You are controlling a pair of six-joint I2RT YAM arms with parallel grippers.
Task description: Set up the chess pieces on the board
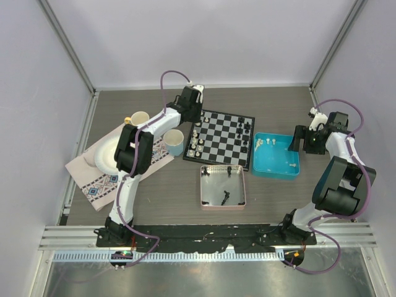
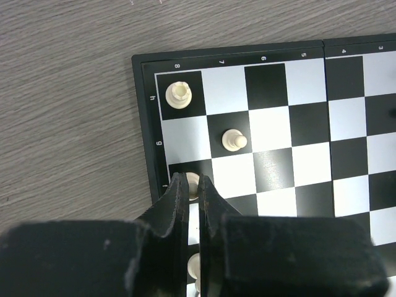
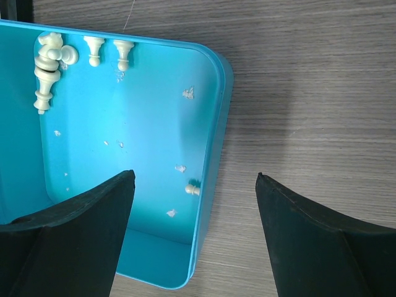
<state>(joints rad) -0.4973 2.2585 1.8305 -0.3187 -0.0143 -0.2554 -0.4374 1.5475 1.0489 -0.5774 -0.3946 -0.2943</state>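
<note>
Fingers of left gripper (image 2: 192, 180): clenched on an off-white chessman (image 2: 193, 187) at the board (image 2: 272, 124) edge. Right gripper (image 3: 195, 175): splayed, empty, over blue tray (image 3: 216, 111) right of board; spare chessmen (image 3: 48, 68) inside.

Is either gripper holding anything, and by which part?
Left gripper pinches an off-white chess piece near its top, on the board; right gripper is open, empty.
</note>
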